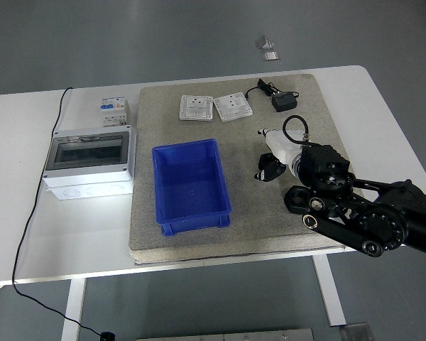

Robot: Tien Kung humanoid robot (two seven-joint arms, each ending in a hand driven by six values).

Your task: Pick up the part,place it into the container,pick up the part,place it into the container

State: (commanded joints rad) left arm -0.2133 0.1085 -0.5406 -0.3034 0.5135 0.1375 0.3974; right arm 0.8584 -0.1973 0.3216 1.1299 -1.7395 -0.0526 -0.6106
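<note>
A blue open container stands empty on the grey mat, left of centre. My right hand, white with black fingertips, reaches in from the lower right. It is just above a black ring-shaped part just right of the container, with its fingers spread open. The part rests on the mat and merges with the dark fingertips. A second black part lies nearer the front, partly covered by my forearm. My left arm does not show.
A white enclosure with a clear lid and a small circuit breaker stand on the table at left. Two white sockets and a black adapter with its cable lie at the mat's far edge.
</note>
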